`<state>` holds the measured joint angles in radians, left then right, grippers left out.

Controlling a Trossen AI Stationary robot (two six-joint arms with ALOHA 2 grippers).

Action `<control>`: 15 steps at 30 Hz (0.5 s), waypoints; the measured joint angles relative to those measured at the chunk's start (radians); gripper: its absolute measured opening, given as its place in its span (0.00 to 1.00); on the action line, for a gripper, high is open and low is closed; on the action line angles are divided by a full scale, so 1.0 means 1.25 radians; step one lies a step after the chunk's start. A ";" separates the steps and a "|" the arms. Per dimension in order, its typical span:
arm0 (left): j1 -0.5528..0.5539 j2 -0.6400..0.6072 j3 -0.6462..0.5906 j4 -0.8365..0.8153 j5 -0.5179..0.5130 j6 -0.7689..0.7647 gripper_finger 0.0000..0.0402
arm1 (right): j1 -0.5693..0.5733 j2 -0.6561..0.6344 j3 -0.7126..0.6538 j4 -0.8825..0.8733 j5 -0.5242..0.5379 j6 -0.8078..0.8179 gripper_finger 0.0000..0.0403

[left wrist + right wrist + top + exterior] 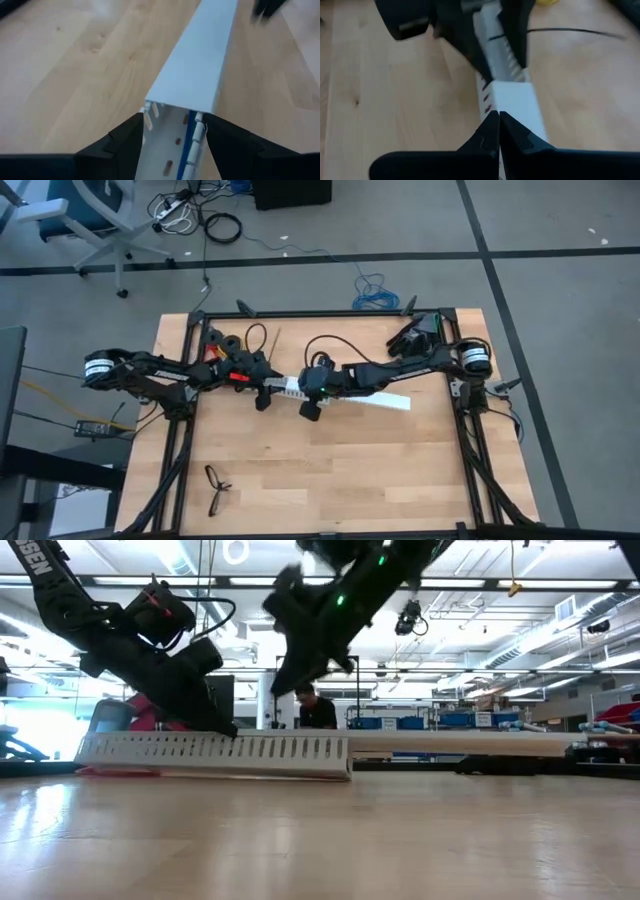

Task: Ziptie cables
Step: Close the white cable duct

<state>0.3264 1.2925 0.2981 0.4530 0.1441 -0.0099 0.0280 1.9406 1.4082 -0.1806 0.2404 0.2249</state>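
A long white slotted rail lies flat across the table's middle; a plain white cover sits on part of it and runs on past its right end. A blue wire runs inside the rail's open end; the rest of the cables is hidden. A thin black strip, perhaps the ziptie, sticks out crosswise from the rail's open part, above the wood. My left gripper straddles the rail's uncovered end. My right gripper is shut and empty, hovering above the cover's end. My left gripper has the white rail's uncovered slotted end between its two fingers, one finger outside each side wall. It comes from above, slanting down from the table's left, along the rail's length. The rail rests flat on the table.
Red parts and black spools with looped wire sit behind the left arm near the far edge. A pair of glasses lies near the front left. The near half of the wooden table is bare. A person stands in the room beyond.
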 joint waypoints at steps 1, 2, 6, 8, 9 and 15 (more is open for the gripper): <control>-0.004 0.014 0.006 0.000 -0.001 -0.002 0.54 | 0.005 -0.013 0.001 -0.015 0.023 0.000 0.00; -0.009 0.030 0.016 0.001 -0.003 -0.002 0.54 | 0.011 -0.022 0.001 -0.031 0.040 0.000 0.00; -0.039 0.107 0.051 0.005 -0.025 0.000 0.54 | 0.029 -0.050 0.001 -0.070 0.079 -0.001 0.00; -0.058 0.147 0.076 0.020 -0.033 0.000 0.54 | 0.036 -0.062 0.002 -0.073 0.093 0.000 0.00; -0.067 0.166 0.088 0.023 -0.032 0.001 0.54 | 0.040 -0.066 0.002 -0.081 0.098 0.000 0.00; -0.108 0.236 0.170 -0.040 -0.032 0.044 0.55 | 0.052 -0.068 0.001 -0.136 0.117 0.031 0.00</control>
<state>0.1910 1.5872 0.5106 0.4031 0.1046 0.0445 0.0924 1.8562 1.4094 -0.3509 0.3873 0.2639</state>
